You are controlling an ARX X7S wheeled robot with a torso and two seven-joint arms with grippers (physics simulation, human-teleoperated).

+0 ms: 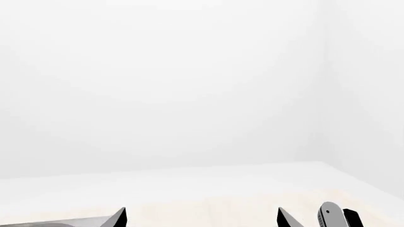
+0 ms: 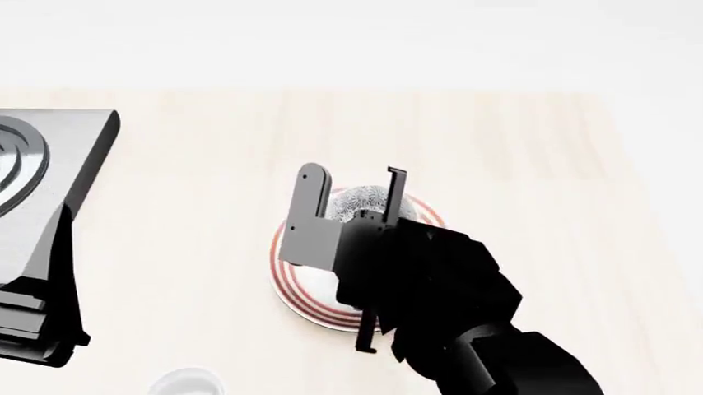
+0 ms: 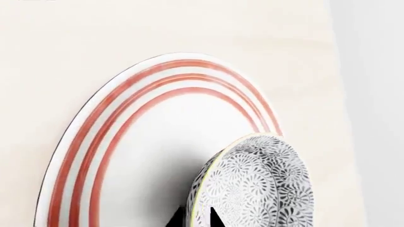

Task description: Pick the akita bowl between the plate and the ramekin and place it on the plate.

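Right fingers grasp the akita bowl above the plate, hidden overhead; left fingers released.

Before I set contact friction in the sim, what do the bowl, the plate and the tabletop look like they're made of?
The akita bowl looks like glazed ceramic, with a fine grey-black print inside. The plate also reads as glazed ceramic: smooth white with painted red rings. The table looks like pale matte wood, with faint grain streaks. These are renders, so that's from looks only.

A simulated kitchen: stove burner on a pale wooden counter, white walls.
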